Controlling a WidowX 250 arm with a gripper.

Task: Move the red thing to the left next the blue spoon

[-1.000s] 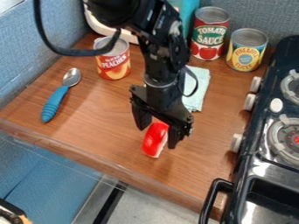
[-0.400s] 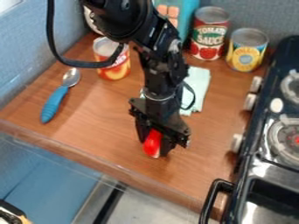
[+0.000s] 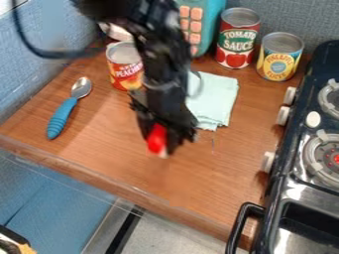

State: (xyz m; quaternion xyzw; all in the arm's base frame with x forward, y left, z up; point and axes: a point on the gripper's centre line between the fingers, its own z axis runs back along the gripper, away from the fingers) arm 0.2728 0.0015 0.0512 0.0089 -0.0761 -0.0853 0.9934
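Note:
My gripper hangs over the middle of the wooden counter, shut on the red thing, which has a whitish lower end. The fingers stand on either side of it and hide part of it. Whether it clears the counter surface is hard to tell. Off to the left lies the blue spoon, its blue handle toward the front and its metal bowl toward the back.
A peaches can stands behind, between spoon and arm. The pale green cloth lies right of the arm. Tomato sauce and pineapple cans and a teal toy microwave are at the back. The stove borders the right side.
My gripper has closed on the red thing and shifted left and toward the back with it. More of the cloth and the toy microwave shows now.

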